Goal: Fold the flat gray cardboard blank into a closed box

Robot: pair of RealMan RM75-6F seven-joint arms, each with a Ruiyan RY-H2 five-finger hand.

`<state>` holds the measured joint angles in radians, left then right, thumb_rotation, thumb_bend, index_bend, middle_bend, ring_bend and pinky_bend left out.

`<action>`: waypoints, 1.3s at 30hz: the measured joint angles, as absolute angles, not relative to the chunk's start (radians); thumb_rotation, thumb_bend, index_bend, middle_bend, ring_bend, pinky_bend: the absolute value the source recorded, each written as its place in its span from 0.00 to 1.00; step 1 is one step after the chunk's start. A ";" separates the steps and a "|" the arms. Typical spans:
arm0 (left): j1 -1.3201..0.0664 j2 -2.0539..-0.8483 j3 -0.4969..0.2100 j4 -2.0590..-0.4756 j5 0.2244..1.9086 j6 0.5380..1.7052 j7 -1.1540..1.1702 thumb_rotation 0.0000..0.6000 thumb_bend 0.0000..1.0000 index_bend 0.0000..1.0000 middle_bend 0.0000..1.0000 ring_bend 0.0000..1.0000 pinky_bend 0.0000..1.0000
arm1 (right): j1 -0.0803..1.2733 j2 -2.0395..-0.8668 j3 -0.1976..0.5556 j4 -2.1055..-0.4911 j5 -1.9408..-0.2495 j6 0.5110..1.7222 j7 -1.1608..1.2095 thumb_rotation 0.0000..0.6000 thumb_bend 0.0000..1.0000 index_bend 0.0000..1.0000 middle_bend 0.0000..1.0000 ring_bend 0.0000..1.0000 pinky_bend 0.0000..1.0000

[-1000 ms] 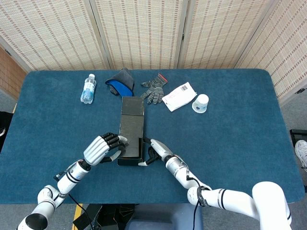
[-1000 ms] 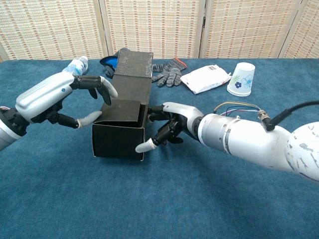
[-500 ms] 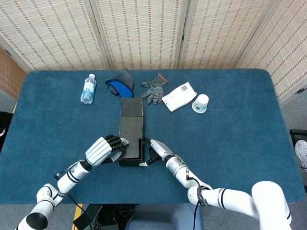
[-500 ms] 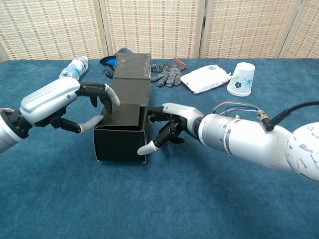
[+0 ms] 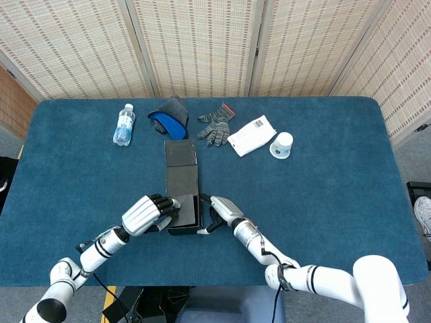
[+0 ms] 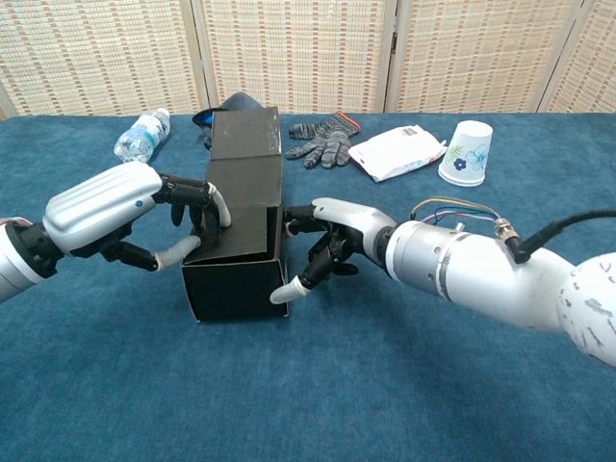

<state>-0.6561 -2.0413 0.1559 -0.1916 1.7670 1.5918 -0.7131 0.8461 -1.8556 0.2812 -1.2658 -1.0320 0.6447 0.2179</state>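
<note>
Working across from the left, we have our left hand (image 6: 115,214) against the near left corner of the gray cardboard box (image 6: 241,217), which stands on the blue table (image 5: 323,188) a little left of its middle, its long side running away from us. That hand's fingers (image 6: 197,197) curl over the top left edge onto the lowered near flap while the thumb rests at that same edge, so we hold the box there rather than lift it. The box already has its walls up; the far part of its top stands higher than the near part, where the flap sits tucked down.

Our right hand (image 6: 332,245) lies against the right wall near the front corner, fingers half curled, the thumb reaching down along the front right edge. We cannot tell whether it truly pinches the cardboard or only braces it.

We judge the step in hand to be closing the near end, with the body formed and the lid not yet shut. The next move seems to call for steady bracing from both sides while the remaining flap is brought over and pressed home, without the walls bowing out.
</note>
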 measured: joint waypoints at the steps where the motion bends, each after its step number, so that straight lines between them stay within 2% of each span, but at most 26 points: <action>1: -0.656 -2.041 0.158 -0.192 1.769 1.591 -0.709 1.00 0.09 0.45 0.39 0.46 0.51 | 0.844 -1.856 0.279 -1.264 -1.040 0.647 0.221 1.00 0.41 0.40 0.40 0.77 0.92; 17: -0.678 -2.003 0.212 -0.233 1.810 1.535 -0.619 1.00 0.09 0.35 0.34 0.58 0.51 | 0.823 -1.847 0.234 -1.227 -1.229 0.685 0.316 1.00 0.42 0.40 0.39 0.77 0.92; 28: -0.694 -1.977 0.232 -0.281 1.831 1.534 -0.603 1.00 0.09 0.39 0.34 0.62 0.52 | 0.814 -1.822 0.220 -1.226 -1.269 0.700 0.356 1.00 0.43 0.40 0.38 0.77 0.92; 39: -0.700 -1.982 0.231 -0.293 1.836 1.558 -0.601 1.00 0.09 0.50 0.48 0.63 0.52 | 0.808 -1.800 0.212 -1.247 -1.285 0.710 0.376 1.00 0.42 0.40 0.37 0.77 0.92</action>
<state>-0.7003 -1.9818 0.2310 -0.2930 1.8365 1.5576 -0.6005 0.8082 -1.7997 0.2120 -1.2472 -1.2847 0.7101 0.3764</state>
